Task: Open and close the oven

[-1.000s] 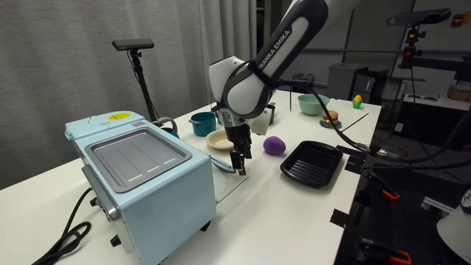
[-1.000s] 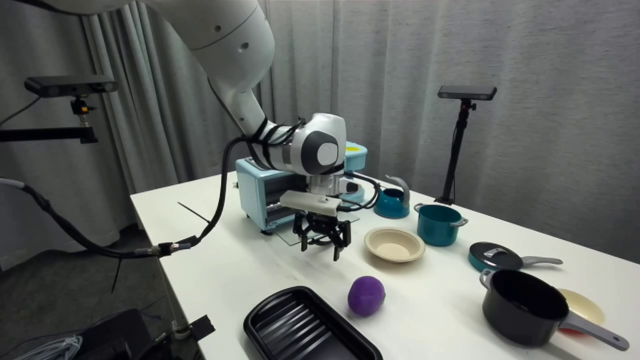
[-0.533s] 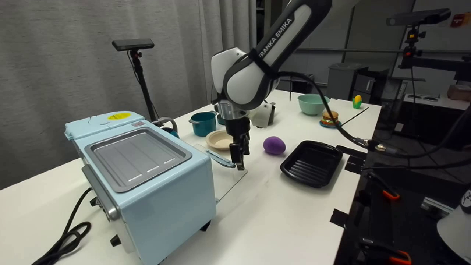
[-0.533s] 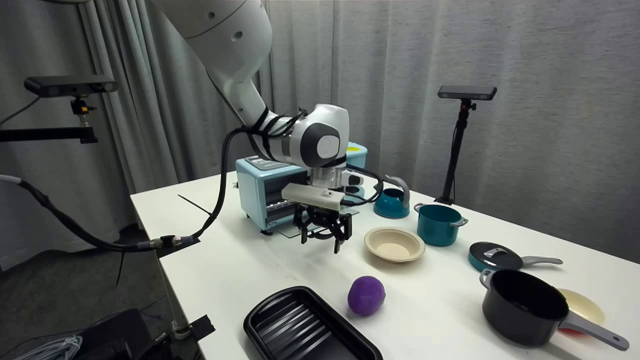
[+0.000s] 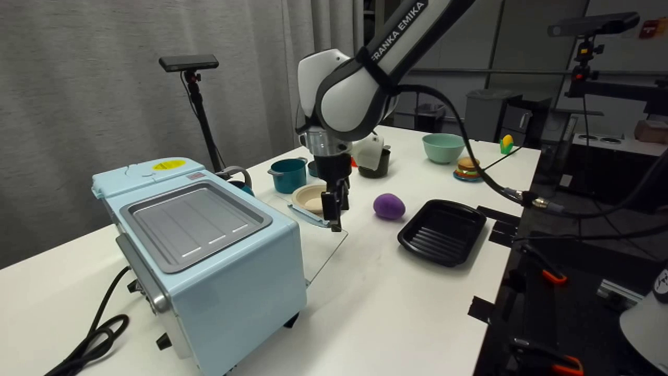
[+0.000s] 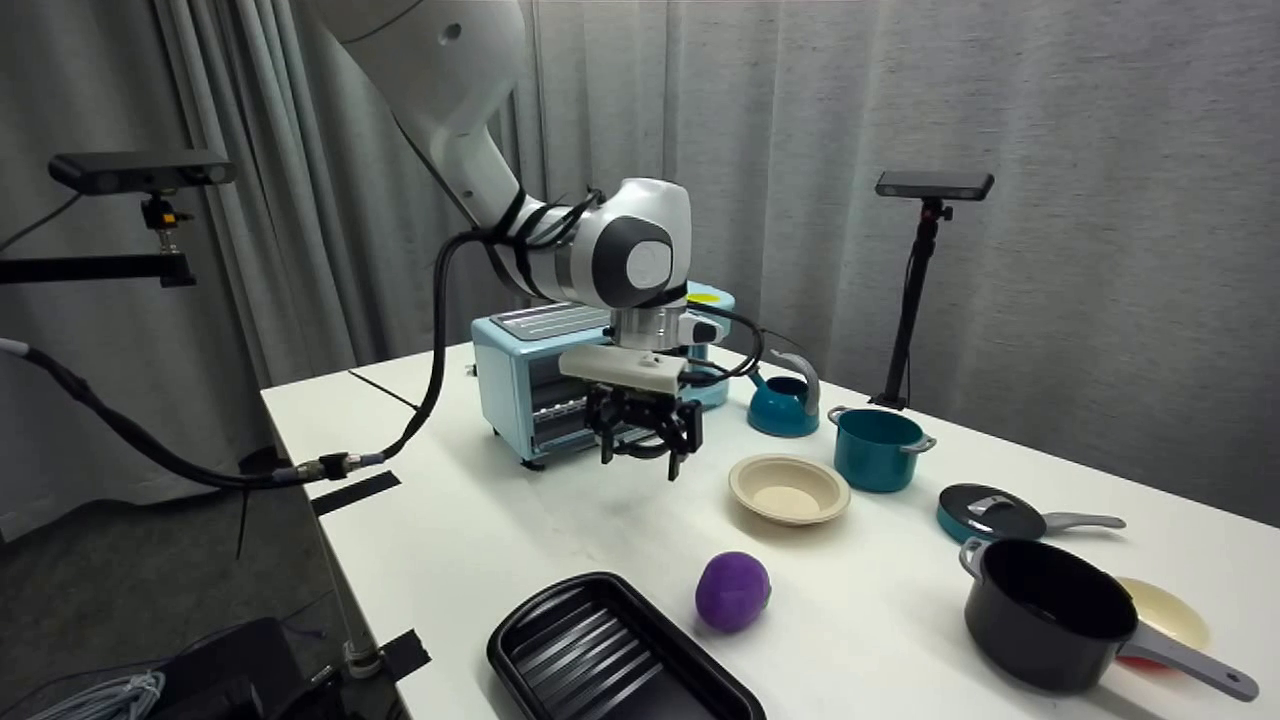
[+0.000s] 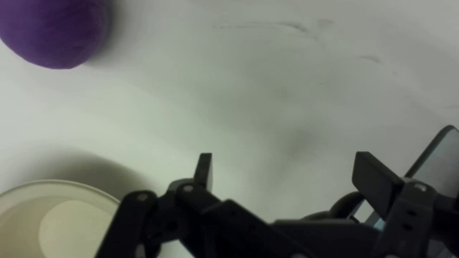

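Partly, arm (image 6: 490,175) and pincer (image 6: 640,462) hide the oven (image 6: 512,372).

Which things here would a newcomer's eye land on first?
Most likely the pale blue oven, looming large at the lower left of an exterior view. Next, probably, the open gripper, hanging close to the oven's open glass door. Then the purple egg-shaped object, a vivid spot on the white table between the beige bowl and the black ridged tray.
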